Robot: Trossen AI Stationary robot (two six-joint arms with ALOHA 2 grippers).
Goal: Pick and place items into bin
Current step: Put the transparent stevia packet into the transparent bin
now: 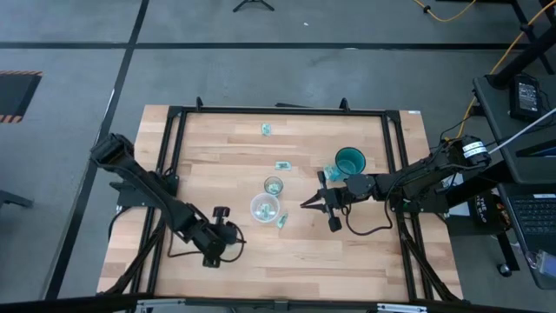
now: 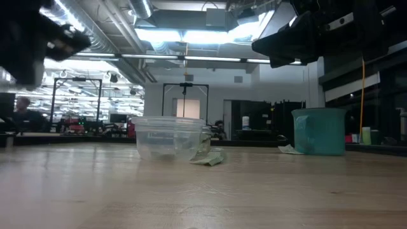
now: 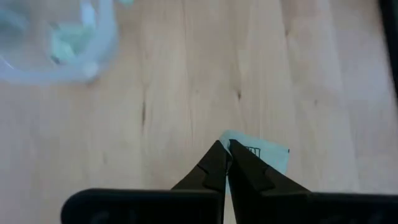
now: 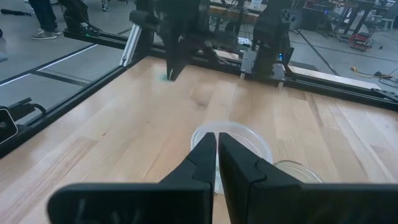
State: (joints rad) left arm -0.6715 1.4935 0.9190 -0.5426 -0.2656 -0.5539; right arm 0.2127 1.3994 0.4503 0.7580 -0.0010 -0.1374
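left gripper (image 3: 227, 163) jaws pinch packet (image 3: 267, 153), half hidden | bin (image 1: 264, 208)

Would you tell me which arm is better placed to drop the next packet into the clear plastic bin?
Probably the left: the left gripper is shut on a small teal-and-white packet near the clear round plastic bin. The right gripper hangs shut and empty beside it.

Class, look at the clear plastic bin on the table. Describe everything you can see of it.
The bin is a round, shallow container of clear, see-through plastic with a thicker rim. It stands upright and open-topped near the middle of the wooden table. From above, pale contents show inside, too small to name. In the low view a teal-green and white packet lies on the table against its base. Neither gripper touches it.
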